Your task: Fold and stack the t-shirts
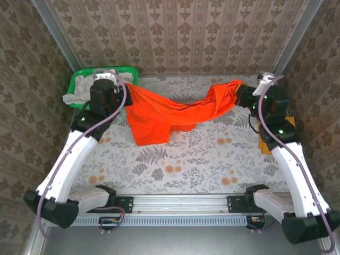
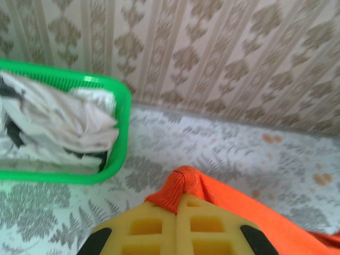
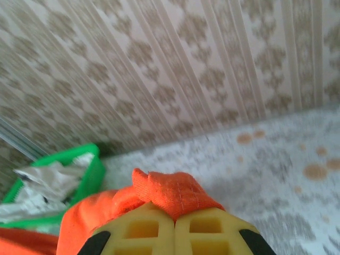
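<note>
The left pincer [image 2: 176, 212] is seen shut tight on a bunched edge of the orange-red t-shirt [image 2: 183, 186] at the bottom of the left wrist view, and the right pincer [image 3: 174, 218] is likewise clamped on another bunched edge. From above, the shirt is held sagging between both across the upper middle, its lower part draped on the floral counter [image 1: 186, 159]. Off-white t-shirts [image 1: 74, 90] are heaped in the green basket [image 1: 122, 69] at upper left.
</note>
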Available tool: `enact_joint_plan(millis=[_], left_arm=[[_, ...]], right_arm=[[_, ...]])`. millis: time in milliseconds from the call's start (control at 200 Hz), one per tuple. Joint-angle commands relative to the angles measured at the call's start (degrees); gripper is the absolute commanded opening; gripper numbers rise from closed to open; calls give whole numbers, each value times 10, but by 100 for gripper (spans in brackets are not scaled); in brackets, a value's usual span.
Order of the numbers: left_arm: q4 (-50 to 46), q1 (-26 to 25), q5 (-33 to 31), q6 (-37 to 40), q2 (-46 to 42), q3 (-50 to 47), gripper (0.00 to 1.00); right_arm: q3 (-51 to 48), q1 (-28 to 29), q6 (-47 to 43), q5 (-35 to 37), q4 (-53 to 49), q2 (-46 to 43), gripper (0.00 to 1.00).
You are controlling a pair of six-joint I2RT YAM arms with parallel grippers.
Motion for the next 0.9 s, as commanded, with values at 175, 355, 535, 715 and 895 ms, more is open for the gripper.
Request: enact_joint_plan(millis=[175, 355, 535, 715, 895], left_arm=[[21, 50, 108, -37, 168, -16, 0], [32, 66, 132, -27, 309, 64, 0], [19, 70, 150, -16, 418, 197, 0], [16, 69, 159, -15, 452, 257, 89], [56, 42, 113, -17, 368, 130, 100]], right_arm=[[-66, -22, 32, 53, 9, 139, 0], [-9, -64, 27, 26, 47, 302, 0], [101, -84, 23, 6, 52, 433, 0], [158, -95, 23, -7, 70, 470, 49], [66, -87, 26, 6, 112, 387, 88]])
